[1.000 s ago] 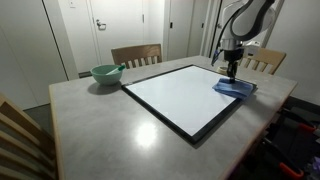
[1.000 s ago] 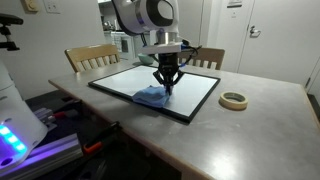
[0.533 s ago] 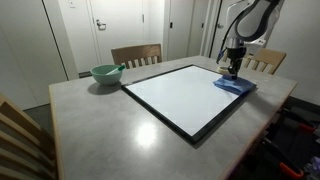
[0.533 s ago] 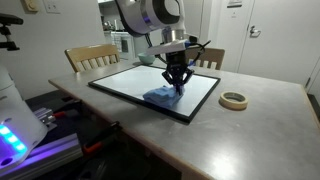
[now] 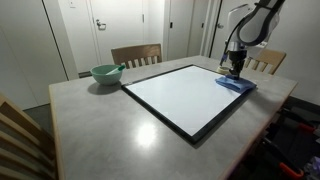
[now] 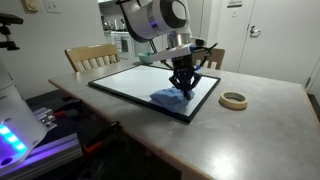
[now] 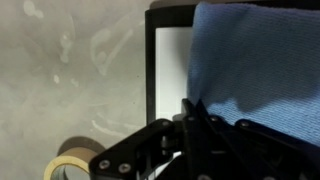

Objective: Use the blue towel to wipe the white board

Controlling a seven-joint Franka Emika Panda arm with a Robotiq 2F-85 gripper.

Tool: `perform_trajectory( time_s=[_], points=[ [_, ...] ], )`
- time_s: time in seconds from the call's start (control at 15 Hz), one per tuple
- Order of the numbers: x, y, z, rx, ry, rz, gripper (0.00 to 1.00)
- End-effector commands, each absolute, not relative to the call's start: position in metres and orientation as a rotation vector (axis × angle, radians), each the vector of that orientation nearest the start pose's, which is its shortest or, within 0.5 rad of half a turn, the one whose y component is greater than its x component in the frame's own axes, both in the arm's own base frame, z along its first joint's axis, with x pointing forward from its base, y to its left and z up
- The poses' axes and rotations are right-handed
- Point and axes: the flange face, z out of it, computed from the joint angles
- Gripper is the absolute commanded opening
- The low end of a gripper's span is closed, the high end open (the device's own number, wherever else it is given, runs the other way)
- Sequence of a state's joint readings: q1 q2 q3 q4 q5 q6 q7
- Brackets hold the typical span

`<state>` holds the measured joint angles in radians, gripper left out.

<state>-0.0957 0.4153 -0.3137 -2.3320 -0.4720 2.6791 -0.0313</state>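
The blue towel (image 5: 237, 87) lies spread on the far right corner of the white board (image 5: 180, 100), close to its black frame. My gripper (image 5: 236, 73) points down onto it at a tilt, fingers shut together, their tips pinching the cloth. Seen from the opposite side of the table, the gripper (image 6: 184, 88) stands on the towel (image 6: 168, 98) at the board's (image 6: 130, 82) near right corner. In the wrist view the closed gripper (image 7: 190, 102) meets the towel (image 7: 250, 60), which covers most of the board (image 7: 170, 60) except a white strip beside the frame.
A pale green bowl (image 5: 106, 73) sits on the grey table left of the board. A roll of tape (image 6: 234, 100) lies on the table just past the board's edge near the gripper. Wooden chairs (image 5: 136, 54) stand around the table.
The gripper has slid along the board toward its corner near the tape roll, and the towel has travelled with it. The fingers stay shut throughout.
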Motion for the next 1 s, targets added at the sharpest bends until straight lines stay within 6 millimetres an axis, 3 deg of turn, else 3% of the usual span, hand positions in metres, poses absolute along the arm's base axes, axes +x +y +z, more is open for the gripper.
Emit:
perform_trajectory(
  time_s=[0.0,0.4,0.47,0.6,0.93],
  points=[
    [0.476,-0.212,0.154,-3.485,-0.143,0.227,0.01],
    [0.49,-0.214,0.149,-3.491,-0.204,0.203,0.01],
    [0.491,-0.21,0.15,-3.474,-0.225,0.195,0.28],
    [0.492,-0.197,0.162,-3.437,-0.293,0.185,0.35],
    [0.492,-0.162,0.234,-3.411,-0.51,0.21,0.72]
  ],
)
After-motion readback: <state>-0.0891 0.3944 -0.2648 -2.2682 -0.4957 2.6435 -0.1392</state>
